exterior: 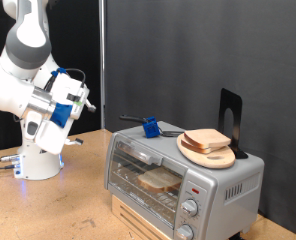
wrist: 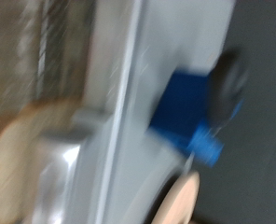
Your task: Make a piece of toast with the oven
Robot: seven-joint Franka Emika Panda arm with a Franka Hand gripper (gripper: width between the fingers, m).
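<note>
The oven (exterior: 178, 175) stands nearest, door shut, with one piece of toast (exterior: 160, 180) on its rack inside. A round wooden board (exterior: 207, 150) on its roof carries two more slices. The gripper (exterior: 76, 100) hangs well apart at the exterior view's left, holding nothing visible; its fingers are fully open.

A: The oven (exterior: 220, 178) looks like brushed silver-grey metal, with a dull sheen on top and a glossy glass door that shows a wire rack.

B: And the piece of toast (exterior: 158, 180) behind the glass?

A: Matt, porous, pale tan with a darker crust. On top sits a round wooden board (exterior: 207, 151), smooth and light, carrying more bread.

B: The arm?

A: Glossy white plastic shells; the end effector (exterior: 83, 103) has blue plastic parts. The surface (exterior: 48, 210) is wood-grained, brownish and matt. The backdrop (exterior: 198, 50) is dark and matt.
</note>
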